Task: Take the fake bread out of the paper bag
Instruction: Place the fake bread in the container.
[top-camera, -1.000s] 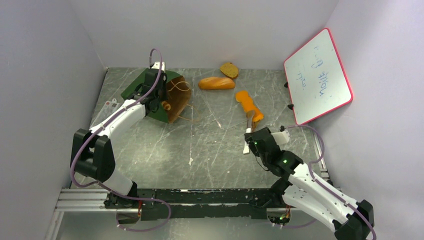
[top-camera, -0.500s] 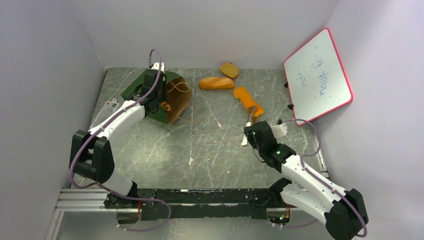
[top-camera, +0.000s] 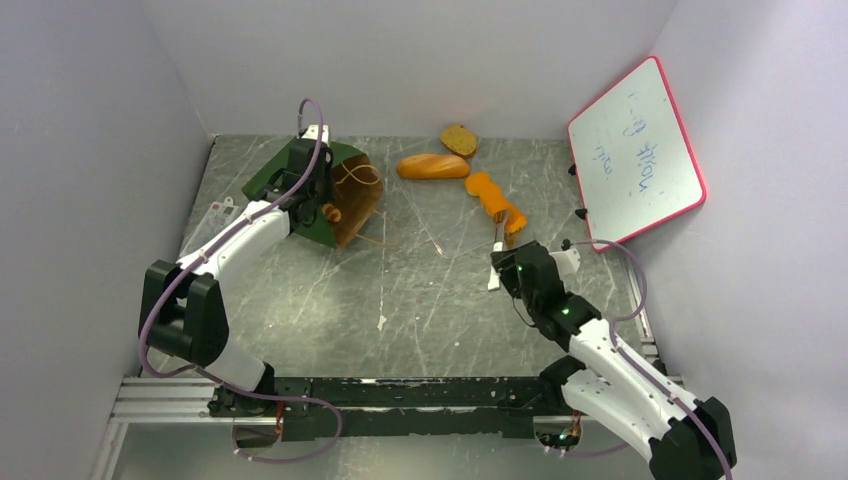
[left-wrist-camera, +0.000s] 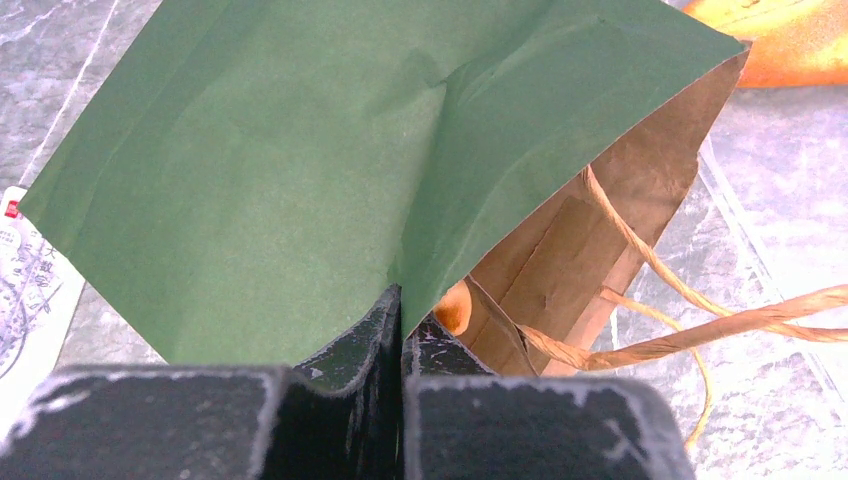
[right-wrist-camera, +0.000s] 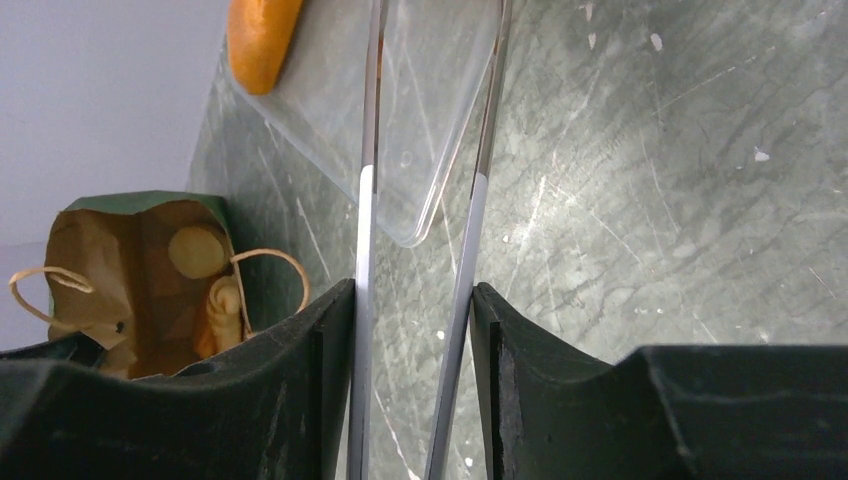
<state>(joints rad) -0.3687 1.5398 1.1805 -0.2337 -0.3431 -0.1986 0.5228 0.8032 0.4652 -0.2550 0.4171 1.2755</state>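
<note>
The dark green paper bag (top-camera: 300, 178) lies tilted at the back left, its brown mouth facing right. My left gripper (top-camera: 318, 196) is shut on the bag's green edge (left-wrist-camera: 400, 300). A round bun (right-wrist-camera: 196, 251) and a croissant (right-wrist-camera: 226, 305) show inside the bag; the left wrist view shows only a bit of orange bread (left-wrist-camera: 455, 307). On the table lie the oblong loaf (top-camera: 432, 166), the speckled slice (top-camera: 459, 139) and the flat orange piece (top-camera: 488, 195). My right gripper (top-camera: 497, 265) holds silver tweezers (right-wrist-camera: 365, 200), their tips by the flat piece.
A clear plastic sheet (right-wrist-camera: 430, 120) lies on the table under the breads. A pink-framed whiteboard (top-camera: 635, 150) leans on the right wall. A white card (top-camera: 215, 215) lies left of the bag. The bag's cord handles (left-wrist-camera: 700, 330) trail onto the table.
My right gripper has moved away from the arm bases with the tweezers. The flat orange piece has shifted a little farther back and left. The left gripper and the bag have not moved.
</note>
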